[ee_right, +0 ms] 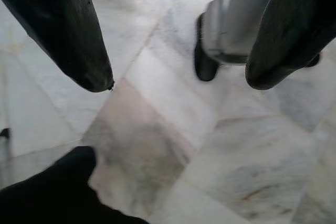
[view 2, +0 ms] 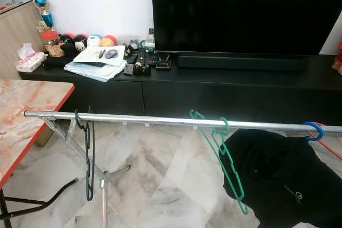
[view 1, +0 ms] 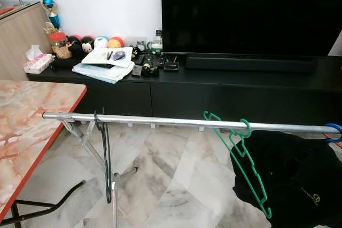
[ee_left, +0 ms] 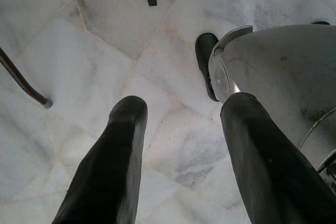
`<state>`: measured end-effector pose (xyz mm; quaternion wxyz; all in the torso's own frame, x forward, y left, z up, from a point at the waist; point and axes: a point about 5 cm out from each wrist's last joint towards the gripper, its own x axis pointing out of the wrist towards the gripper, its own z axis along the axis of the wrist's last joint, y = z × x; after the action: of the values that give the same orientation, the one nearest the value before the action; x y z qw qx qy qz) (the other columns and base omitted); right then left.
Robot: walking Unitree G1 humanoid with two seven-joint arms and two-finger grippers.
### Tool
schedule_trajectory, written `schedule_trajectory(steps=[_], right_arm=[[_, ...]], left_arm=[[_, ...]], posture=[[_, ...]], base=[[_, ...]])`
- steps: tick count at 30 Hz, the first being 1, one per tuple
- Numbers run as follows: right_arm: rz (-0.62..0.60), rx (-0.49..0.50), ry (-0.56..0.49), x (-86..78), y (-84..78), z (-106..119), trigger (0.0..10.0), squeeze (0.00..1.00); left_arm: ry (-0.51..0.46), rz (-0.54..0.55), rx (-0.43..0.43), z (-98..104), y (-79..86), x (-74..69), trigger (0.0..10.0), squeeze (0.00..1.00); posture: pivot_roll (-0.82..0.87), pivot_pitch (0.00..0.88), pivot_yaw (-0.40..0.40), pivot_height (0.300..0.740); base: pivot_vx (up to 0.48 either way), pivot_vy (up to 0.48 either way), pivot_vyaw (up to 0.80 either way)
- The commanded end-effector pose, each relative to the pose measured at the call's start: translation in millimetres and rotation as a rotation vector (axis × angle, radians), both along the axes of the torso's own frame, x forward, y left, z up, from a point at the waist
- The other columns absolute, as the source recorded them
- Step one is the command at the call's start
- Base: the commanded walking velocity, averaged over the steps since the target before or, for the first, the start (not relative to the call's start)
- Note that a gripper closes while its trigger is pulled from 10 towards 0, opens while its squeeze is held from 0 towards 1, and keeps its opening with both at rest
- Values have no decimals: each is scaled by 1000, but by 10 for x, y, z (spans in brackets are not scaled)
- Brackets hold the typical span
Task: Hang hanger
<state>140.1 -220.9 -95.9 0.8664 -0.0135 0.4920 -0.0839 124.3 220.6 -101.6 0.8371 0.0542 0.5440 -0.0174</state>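
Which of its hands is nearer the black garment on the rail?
Right. The right gripper hangs open over the floor with the black garment just beside it. The left gripper, open too, hangs over bare floor by the robot's foot.

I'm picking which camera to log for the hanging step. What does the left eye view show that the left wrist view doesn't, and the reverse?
Left eye view: the rail with a dark hanger, a green hanger and a blue hook, the black garment, the marble table, and the TV cabinet.

Left wrist view: the left gripper, fingers apart and holding nothing, pointing down beside the robot's silver leg and black foot.

Both: the marble floor.
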Motion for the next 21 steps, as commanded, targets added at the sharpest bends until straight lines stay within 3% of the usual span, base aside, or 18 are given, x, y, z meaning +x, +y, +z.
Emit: schedule_trajectory(steps=[1,8,11,17,21], right_arm=[[2,6,1,14,93,-14,10000,0],[20,26,-6,134,426,-20,10000,0],[16,28,-7,147,458,-19,10000,0],[11,16,-31,293,387,45,10000,0],[1,11,-40,305,293,62,10000,0]], left_arm=[[8,19,1,-5,28,-35,10000,0],[9,16,0,-6,30,-39,10000,0],[8,16,0,-5,31,-38,10000,0],[7,19,-2,-4,32,-33,10000,0],[6,21,-3,-3,32,-31,10000,0]], posture=[[52,5,38,740],[52,3,43,740],[51,5,44,740],[52,13,41,740],[53,15,40,740]], base=[[0,0,0],[0,0,0],[0,0,0],[0,0,0],[0,0,0]])
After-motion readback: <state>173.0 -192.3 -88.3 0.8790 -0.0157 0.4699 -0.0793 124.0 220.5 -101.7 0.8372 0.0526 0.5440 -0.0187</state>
